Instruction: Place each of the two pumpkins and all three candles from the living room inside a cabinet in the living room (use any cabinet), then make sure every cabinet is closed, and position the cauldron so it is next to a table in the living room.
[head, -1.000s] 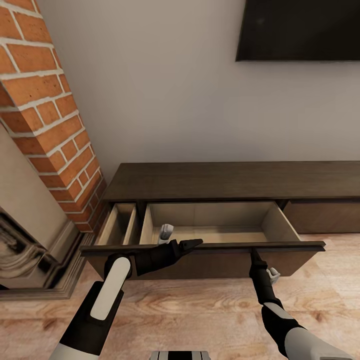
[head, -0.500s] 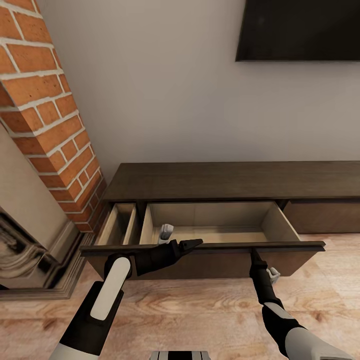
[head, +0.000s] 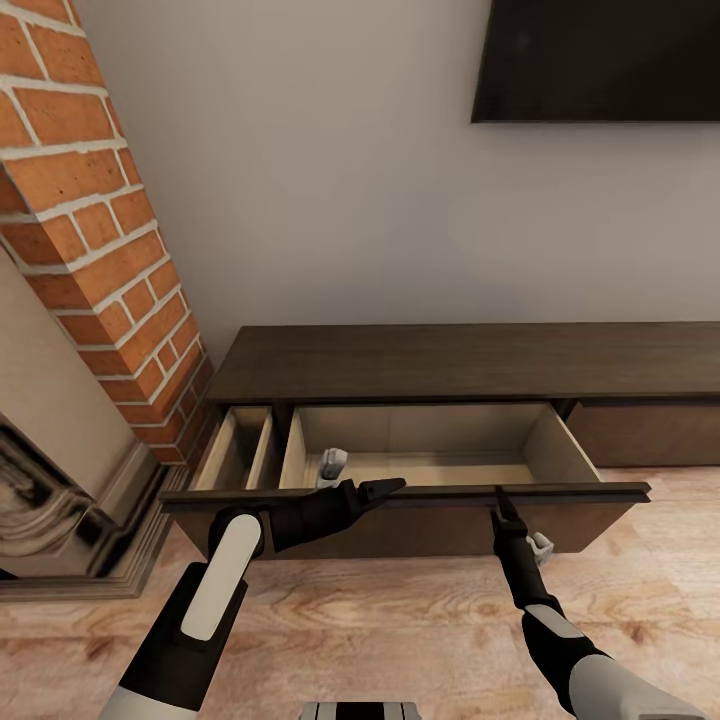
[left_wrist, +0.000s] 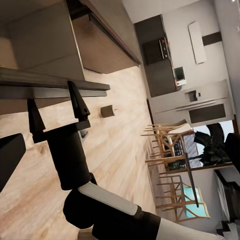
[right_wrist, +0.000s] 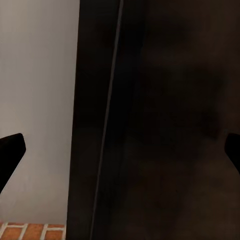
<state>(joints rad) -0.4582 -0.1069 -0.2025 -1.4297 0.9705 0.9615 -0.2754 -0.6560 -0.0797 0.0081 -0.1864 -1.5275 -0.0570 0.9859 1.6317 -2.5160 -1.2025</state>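
Standing by the low dark cabinet (head: 470, 362) against the wall, I note its wide drawer (head: 420, 450) is pulled well out, pale interior exposed, with a narrower compartment open beside it toward the brick chimney (head: 90, 230). Left gripper (head: 385, 488) lies sideways along the top edge of the drawer front, its tips touching or just over that edge; whether it is spread or pinched I cannot tell from the head view. Right gripper (head: 500, 498) points up at the underside of the front's lip, near mid-width; in the left wrist view it appears as two black prongs (left_wrist: 55, 107) standing apart, so it reads as spread, holding nothing, prongs just below the drawer edge. Right wrist view gives dark wood close up, grey wall and some brick at the left, with the finger ends at the frame sides, consistent with being pressed near the panel. The small pale grey thing at the drawer's left end is part of my left gripper. No pumpkin or cauldron is visible at this station; a candle stands on the floor near the drawer. Judgement: both grippers are placed on the front panel to work the drawer, likely pushing it shut or steadying it; loading not confirmed.
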